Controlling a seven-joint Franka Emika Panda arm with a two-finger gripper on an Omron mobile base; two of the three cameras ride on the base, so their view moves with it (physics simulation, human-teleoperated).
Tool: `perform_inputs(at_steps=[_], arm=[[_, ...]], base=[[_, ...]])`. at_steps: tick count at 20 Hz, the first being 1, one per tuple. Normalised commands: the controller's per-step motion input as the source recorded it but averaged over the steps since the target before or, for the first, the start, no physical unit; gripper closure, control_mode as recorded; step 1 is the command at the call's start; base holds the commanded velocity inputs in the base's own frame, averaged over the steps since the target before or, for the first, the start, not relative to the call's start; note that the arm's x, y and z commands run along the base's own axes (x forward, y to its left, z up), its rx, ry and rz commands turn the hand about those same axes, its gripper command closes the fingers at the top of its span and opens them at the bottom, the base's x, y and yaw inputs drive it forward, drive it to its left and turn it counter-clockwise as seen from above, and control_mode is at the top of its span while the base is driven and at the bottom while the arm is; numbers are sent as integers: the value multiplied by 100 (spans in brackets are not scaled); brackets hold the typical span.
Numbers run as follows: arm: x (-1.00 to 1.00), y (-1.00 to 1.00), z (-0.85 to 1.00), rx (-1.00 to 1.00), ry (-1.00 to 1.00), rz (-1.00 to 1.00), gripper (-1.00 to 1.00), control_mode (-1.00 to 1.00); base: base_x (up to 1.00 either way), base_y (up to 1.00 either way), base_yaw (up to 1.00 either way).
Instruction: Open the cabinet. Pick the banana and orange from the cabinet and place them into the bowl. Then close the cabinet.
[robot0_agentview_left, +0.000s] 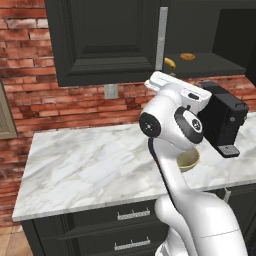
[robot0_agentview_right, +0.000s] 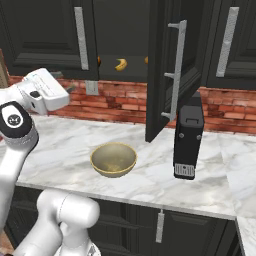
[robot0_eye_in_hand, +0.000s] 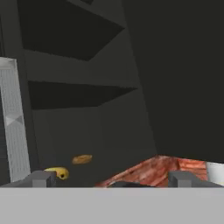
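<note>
With my gripper fingers apart, I risk nudging the banana off the cabinet shelf's front edge.

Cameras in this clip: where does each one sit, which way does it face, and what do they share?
Left base view: behind the arm's left, looking forward and down at the counter and cabinet; the arm rises at lower right.
Right base view: behind its right, facing the bowl and open cabinet door; the arm stands at left.
Hand view: on the hand, looking into the cabinet; open fingers at bottom.
All three show the banana.
</note>
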Motion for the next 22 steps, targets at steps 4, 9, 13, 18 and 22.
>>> perform_inputs(at_steps=[4, 9, 13, 18, 22], arm=[[-27, 0, 43, 0, -13, 26, -100, -100], [-2, 0, 10, 0, 1, 25, -100, -100], [0, 0, 1, 0, 0, 26, -100, -100], [0, 0, 0, -1, 8, 24, -100, -100], [0, 0, 0, -1, 6, 22, -100, -100]], base=[[0, 0, 0], [0, 0, 0], [0, 0, 0], [0, 0, 0], [0, 0, 0]])
